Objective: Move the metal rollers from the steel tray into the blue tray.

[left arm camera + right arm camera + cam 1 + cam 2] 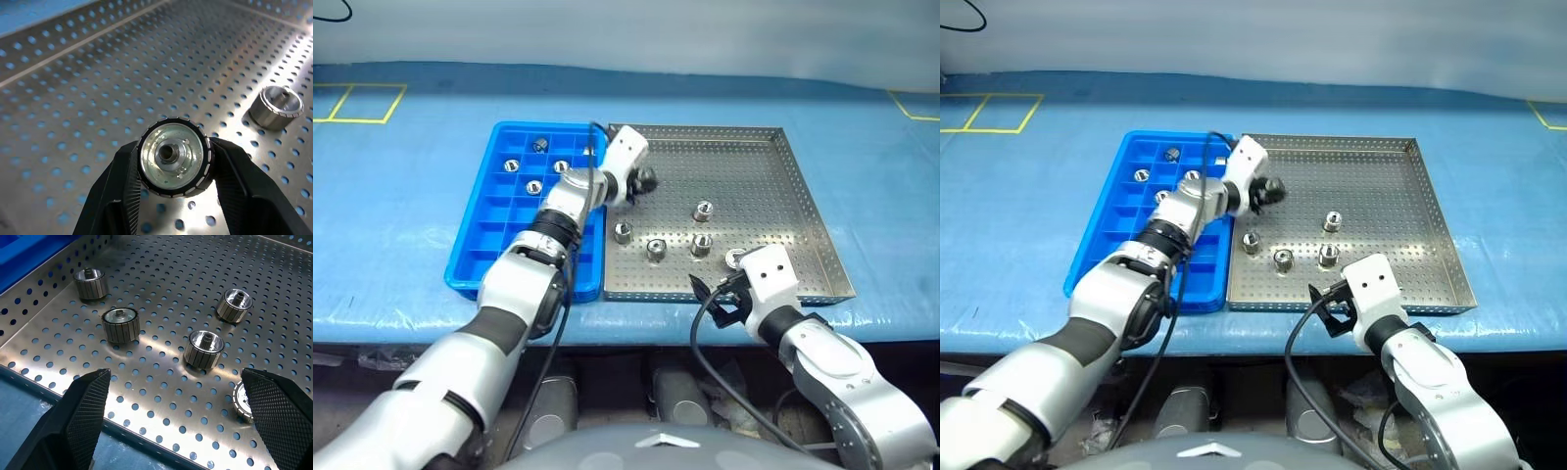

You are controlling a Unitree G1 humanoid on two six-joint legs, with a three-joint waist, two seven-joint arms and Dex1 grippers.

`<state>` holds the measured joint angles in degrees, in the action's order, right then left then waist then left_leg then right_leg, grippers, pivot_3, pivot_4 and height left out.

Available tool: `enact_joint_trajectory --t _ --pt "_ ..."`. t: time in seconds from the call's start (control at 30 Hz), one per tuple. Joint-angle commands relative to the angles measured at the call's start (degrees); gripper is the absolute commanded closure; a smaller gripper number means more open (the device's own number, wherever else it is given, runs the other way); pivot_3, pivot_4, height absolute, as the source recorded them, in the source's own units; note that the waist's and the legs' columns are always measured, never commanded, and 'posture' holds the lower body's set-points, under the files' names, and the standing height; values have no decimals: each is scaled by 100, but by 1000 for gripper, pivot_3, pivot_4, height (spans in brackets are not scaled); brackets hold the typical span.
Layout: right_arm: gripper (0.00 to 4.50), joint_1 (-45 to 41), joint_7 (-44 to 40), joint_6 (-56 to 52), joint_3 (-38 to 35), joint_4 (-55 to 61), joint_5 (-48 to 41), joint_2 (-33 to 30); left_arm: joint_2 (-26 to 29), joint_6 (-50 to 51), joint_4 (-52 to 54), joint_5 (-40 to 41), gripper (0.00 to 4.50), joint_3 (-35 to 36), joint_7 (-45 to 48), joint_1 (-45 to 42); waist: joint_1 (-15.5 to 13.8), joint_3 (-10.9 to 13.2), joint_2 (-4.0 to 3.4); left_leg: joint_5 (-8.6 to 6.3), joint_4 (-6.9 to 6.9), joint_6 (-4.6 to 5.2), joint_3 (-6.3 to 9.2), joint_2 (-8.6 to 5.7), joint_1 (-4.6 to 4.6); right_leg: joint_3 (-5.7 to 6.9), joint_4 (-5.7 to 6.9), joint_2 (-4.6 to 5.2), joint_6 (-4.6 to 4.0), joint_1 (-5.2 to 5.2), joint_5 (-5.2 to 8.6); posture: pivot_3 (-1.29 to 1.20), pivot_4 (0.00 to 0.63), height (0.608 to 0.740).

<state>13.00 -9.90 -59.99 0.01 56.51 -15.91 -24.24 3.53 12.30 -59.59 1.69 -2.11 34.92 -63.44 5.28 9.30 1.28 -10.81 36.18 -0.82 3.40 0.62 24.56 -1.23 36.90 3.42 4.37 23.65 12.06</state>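
Hovering at the near rim of the large perforated steel tray (pixel 803 196), the right gripper (pixel 176 416) has its two black fingers spread wide with nothing between them. Just beyond its fingertips lie five small ribbed silver metal rollers (pixel 204 348) on the dotted tray floor: one close beside its finger, three in a loose row a little farther off, one beyond those.

Farther out, the left gripper (pixel 174 161) is clamped on a single ribbed metal roller (pixel 173 154), one finger on each side, with the roller's hollow end face toward the wrist camera. It is held over the steel tray's floor near the edge shared with the bright blue gridded plastic tray (pixel 489 240). Beside that gripper, five more rollers (pixel 512 166) sit in separate far compartments of the blue tray.
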Motion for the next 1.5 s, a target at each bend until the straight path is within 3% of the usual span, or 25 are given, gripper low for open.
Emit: enact_joint_trajectory --t 0.03,0.27,0.5,0.73,1.17,1.43,1.5 --pt "0 -166 -34 164 242 -29 22 22 405 406 2026 273 2623 369 -314 601 7 -5 -9 0 -4 0 -1 0 -1 -2 -2 0 1 0 -1 -106 150 740" --pt "0 -734 -316 595 958 -507 81 -54 1182 2108 5686 162 2623 694 -1186 2736 -97 -6 -14 1 -16 -2 0 1 -19 -9 6 -3 -5 -6 -1 -16 150 740" --pt "0 -1421 -774 1161 1502 -976 147 -78 1337 2828 7508 -56 2623 923 -2011 4183 -451 -4 -9 9 8 -5 8 -3 -18 1 0 0 -22 -24 9 62 150 740" --pt "0 -1630 -989 1493 1731 -1229 211 -46 1071 2712 7693 -57 2623 961 -2503 4645 -589 -4 -8 10 15 -5 8 -5 -19 2 0 1 -26 -28 6 93 150 740" --pt "0 -1317 -811 1548 1619 -1093 301 31 1074 2326 6699 -395 2623 772 -2958 4528 -628 -5 -9 10 12 -5 7 -4 -14 4 -2 0 -29 -21 6 72 150 740" --pt "0 -1245 -756 1548 1525 -1024 333 49 1000 2249 6657 -249 85 684 -2835 4386 -592 -5 -9 10 12 -6 5 -3 -17 3 -2 0 -30 -22 6 22 150 740" --pt "0 -1230 -741 1536 1499 -996 331 43 1000 2261 6785 -127 36 668 -2694 4298 -590 -5 -9 10 12 -6 5 -3 -16 3 -2 0 -30 -21 6 16 150 740"
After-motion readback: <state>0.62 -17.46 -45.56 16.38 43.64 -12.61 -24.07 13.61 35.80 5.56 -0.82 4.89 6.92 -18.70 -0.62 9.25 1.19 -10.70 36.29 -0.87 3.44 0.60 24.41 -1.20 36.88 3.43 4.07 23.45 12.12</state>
